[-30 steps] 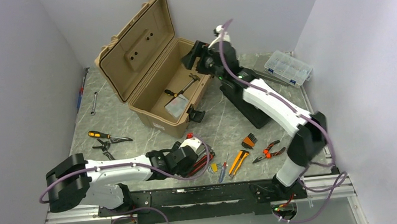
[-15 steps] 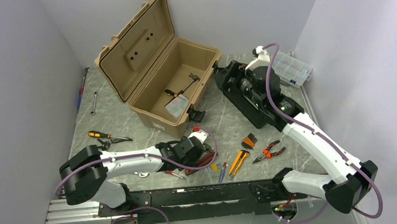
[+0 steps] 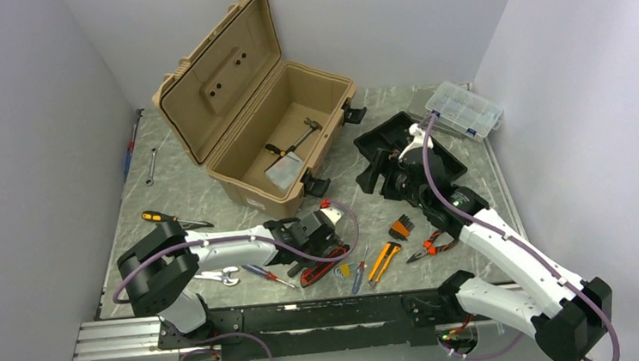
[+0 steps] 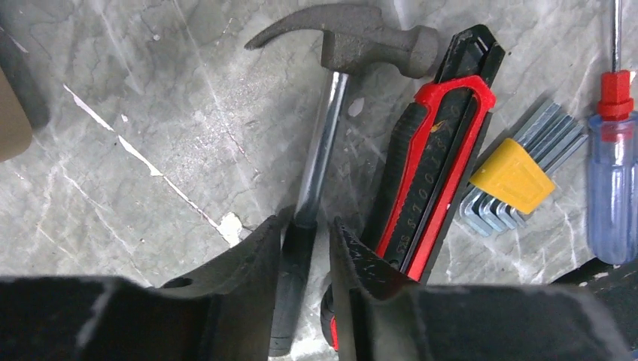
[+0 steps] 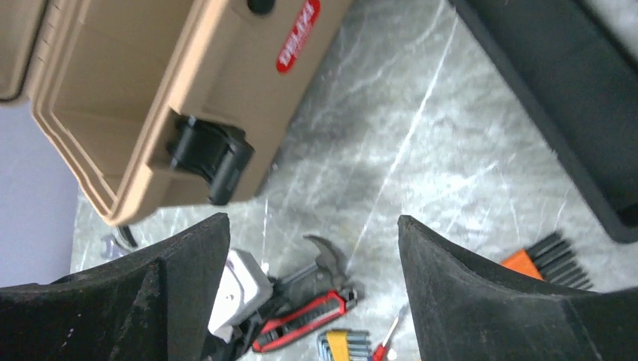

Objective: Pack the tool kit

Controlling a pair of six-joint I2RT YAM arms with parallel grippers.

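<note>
Lying on the surface (image 4: 150,113) just in front of the open tan toolbox (image 3: 253,199), the claw hammer (image 4: 331,128) points its head away from the left gripper (image 4: 301,241). That gripper is the nearer one and straddles the handle, narrowly spread. The right gripper (image 5: 312,241) hangs wide apart, right of the toolbox.

We note tan hard-plastic toolbox (image 5: 188,68), red oval label (image 5: 298,35) and black latch (image 5: 207,158) on its front. Under it, we see grey marbled tabletop (image 4: 150,113) veined white. Before its front: red-and-black utility knife (image 4: 432,158), yellow-cased silver hex keys (image 4: 515,177), translucent blue screwdriver (image 4: 609,188).
</note>
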